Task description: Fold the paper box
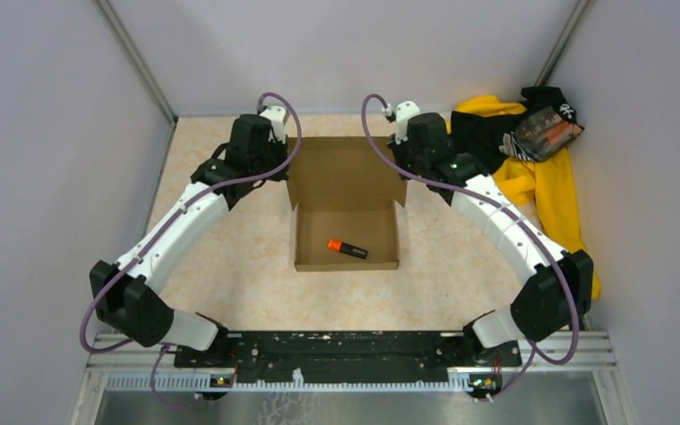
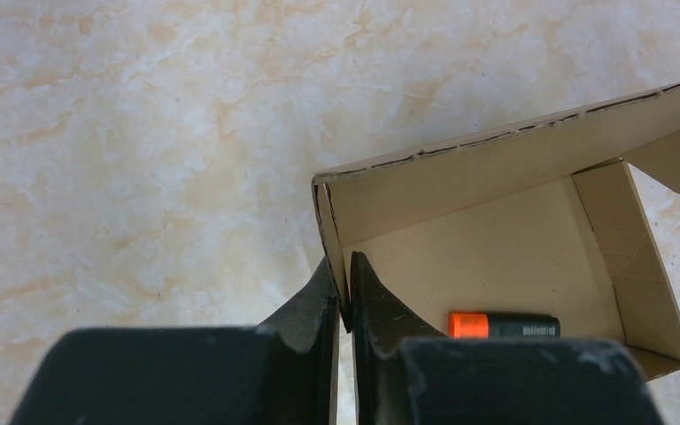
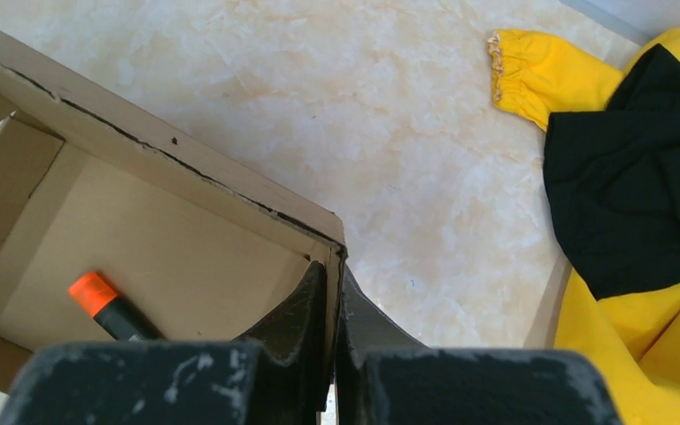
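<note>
The brown cardboard paper box (image 1: 345, 226) stands in the middle of the table with its walls up and its lid flap (image 1: 345, 168) open at the back. An orange-capped black marker (image 1: 347, 249) lies inside. My left gripper (image 2: 343, 297) is shut on the left side edge of the box's open lid, at the back left of the box in the top view (image 1: 288, 173). My right gripper (image 3: 332, 292) is shut on the right side edge (image 3: 335, 252) of the lid, at the back right in the top view (image 1: 400, 173). The marker shows in both wrist views (image 2: 500, 325) (image 3: 106, 305).
A yellow-and-black clothing pile (image 1: 540, 168) lies at the back right, close to the right arm, and shows in the right wrist view (image 3: 637, 177). Grey walls enclose the table on three sides. The marbled tabletop (image 1: 230, 266) surrounds the box.
</note>
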You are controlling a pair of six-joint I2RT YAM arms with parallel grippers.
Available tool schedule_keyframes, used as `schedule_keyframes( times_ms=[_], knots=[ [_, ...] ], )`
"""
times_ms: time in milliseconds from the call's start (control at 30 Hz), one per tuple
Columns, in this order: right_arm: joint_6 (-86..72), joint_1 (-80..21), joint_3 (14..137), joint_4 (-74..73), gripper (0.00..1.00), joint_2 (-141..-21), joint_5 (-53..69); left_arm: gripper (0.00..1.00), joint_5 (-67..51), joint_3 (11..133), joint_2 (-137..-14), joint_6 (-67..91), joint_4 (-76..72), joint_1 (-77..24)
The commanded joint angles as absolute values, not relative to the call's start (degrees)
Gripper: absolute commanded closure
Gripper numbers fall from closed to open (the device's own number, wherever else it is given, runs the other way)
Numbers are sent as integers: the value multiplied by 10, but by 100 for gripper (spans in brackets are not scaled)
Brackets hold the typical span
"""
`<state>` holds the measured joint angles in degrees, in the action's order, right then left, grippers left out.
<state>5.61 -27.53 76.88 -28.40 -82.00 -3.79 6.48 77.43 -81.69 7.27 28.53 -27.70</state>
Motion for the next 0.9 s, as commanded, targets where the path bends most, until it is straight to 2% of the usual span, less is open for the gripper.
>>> schedule_keyframes(
  times_ms=[0, 233, 867],
  knots=[
    [24, -304, 773, -222, 100, -802, -58, 89, 47, 770, -814, 96, 240, -304],
    [-13, -319, 768, -198, 100, -804, -131, 89, 73, 771, -816, 113, 215, -313],
    [-102, -324, 727, -131, 100, -812, -201, 91, 159, 789, -870, 156, 176, -349]
  ],
)
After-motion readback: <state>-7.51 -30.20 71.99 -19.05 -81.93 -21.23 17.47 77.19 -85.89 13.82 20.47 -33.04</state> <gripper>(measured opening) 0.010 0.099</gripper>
